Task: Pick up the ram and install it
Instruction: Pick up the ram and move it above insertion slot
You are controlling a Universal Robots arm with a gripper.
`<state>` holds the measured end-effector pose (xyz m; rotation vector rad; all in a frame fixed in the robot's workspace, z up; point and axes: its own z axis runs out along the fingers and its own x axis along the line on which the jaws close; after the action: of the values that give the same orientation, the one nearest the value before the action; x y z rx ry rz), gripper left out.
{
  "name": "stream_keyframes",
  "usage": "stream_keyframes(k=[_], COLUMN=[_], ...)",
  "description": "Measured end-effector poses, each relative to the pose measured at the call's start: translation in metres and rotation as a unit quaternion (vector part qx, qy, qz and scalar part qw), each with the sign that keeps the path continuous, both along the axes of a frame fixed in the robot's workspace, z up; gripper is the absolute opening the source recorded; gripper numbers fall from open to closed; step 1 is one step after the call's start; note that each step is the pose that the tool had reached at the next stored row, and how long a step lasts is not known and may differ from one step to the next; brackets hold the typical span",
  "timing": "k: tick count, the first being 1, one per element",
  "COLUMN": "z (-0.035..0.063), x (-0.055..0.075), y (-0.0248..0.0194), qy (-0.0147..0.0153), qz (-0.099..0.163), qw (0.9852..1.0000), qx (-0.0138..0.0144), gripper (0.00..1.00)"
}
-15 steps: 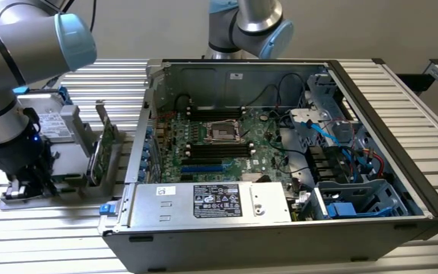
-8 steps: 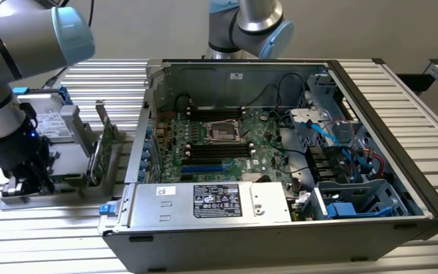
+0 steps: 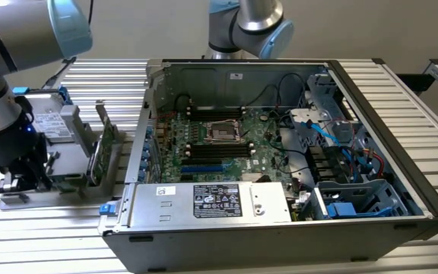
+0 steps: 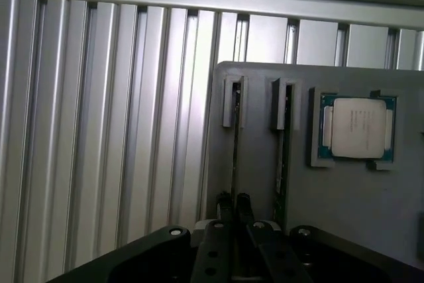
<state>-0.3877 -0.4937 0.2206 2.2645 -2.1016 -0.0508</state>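
Note:
The ram (image 4: 235,150) stands on edge in one slot of a grey holder (image 4: 331,203), so I see it as a thin dark line. My gripper (image 4: 234,205) is straight above it, its two dark fingers (image 4: 225,205) pressed close on either side of the stick's top edge. A second stick (image 4: 283,157) stands in the neighbouring slot. In the exterior view my gripper (image 3: 21,174) is low over the holder (image 3: 21,200) at the exterior view's left, beside the open computer case (image 3: 401,171). The motherboard (image 3: 219,142) with its dark memory slots (image 3: 219,151) lies inside the case.
A square silver-topped processor (image 4: 358,127) rests in a recess of the holder. A green card (image 3: 105,145) stands upright in the holder's side nearest the case. The power supply (image 3: 211,202) fills the case's near side, with cables (image 3: 333,137) at the exterior view's right. Another arm (image 3: 250,23) stands behind the case.

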Motion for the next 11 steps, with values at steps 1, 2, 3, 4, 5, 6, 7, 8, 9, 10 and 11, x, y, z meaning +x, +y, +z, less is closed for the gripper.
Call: stream_keyframes(k=[1, 2, 3, 4, 5, 6, 7, 8, 9, 10, 11], z=[0.0019, 0.0041, 0.0065, 0.0111, 0.0143, 0.0181, 0.0218, 0.0262, 0.0301, 0.0345, 0.0389], x=[0.000, 0.000, 0.001, 0.001, 0.002, 0.002, 0.002, 0.003, 0.003, 0.004, 0.005], y=[0.0000, 0.0000, 0.0000, 0.0000, 0.0000, 0.0000, 0.0000, 0.0000, 0.0000, 0.0000, 0.0000], qy=[0.0000, 0.0000, -0.0001, 0.0000, 0.0000, 0.0000, -0.0001, 0.0000, 0.0000, 0.0000, 0.0000], qz=[0.000, 0.000, 0.000, -0.001, -0.001, -0.001, -0.001, -0.002, -0.002, -0.002, -0.002], qw=[1.0000, 1.0000, 1.0000, 1.0000, 1.0000, 1.0000, 1.0000, 1.0000, 1.0000, 1.0000, 1.0000], qx=[0.0000, 0.0000, 0.0000, 0.0000, -0.0001, 0.0000, 0.0000, 0.0000, 0.0000, 0.0000, 0.0000], gripper=[0.13, 0.13, 0.13, 0.13, 0.13, 0.13, 0.13, 0.13, 0.13, 0.13, 0.13])
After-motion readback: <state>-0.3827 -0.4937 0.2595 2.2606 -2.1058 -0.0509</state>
